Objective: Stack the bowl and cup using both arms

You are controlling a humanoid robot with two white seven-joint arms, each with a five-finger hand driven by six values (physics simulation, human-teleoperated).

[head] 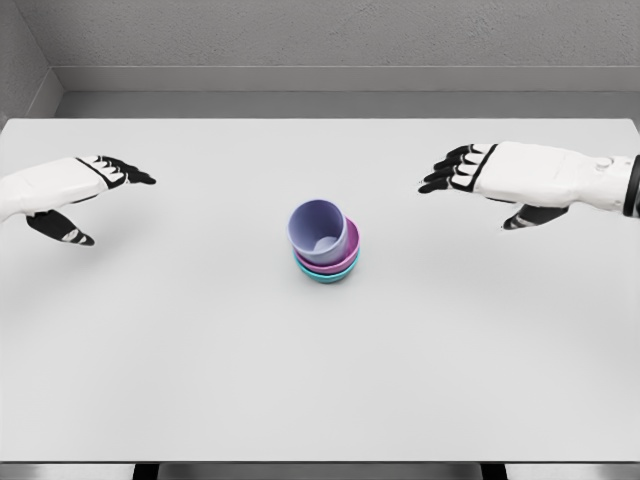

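Stack looks done: cup sits tilted in pink bowl, nested on teal bowl, mid-counter. Left hand and right hand well apart either side of cup, fingers spread, holding nothing. Likely nothing left.

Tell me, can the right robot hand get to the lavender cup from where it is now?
Probably yes: the right robot hand is open, and only bare table separates it from the lavender cup.

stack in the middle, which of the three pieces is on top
The lavender cup, tilted inside the magenta bowl, tops the stack; the teal bowl sits at the bottom.
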